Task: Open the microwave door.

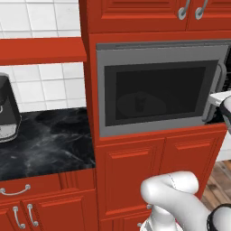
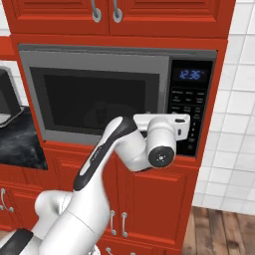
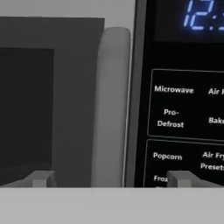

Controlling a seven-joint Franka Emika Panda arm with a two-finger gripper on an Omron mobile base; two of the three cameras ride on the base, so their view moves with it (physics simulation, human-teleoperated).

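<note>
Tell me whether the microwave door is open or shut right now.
Shut. The microwave door lies flush in its grey frame, and its handle stands right beside the control panel, between the open gripper fingertips.

Red cabinets (image 1: 135, 167) stand against white wall tiles (image 1: 40, 85), with black marble counter (image 1: 49, 140) and wooden floor (image 2: 224, 229)

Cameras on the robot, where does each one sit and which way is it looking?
Left base view: behind the arm on its left, facing the microwave door and the coffee machine; the white arm rises at lower right.
Right base view: behind on the right, facing the microwave and its control strip; the arm crosses the middle.
Hand view: on the hand, close to the handle, which stands between the tips of the open claw.
All views share the microwave door.
</note>
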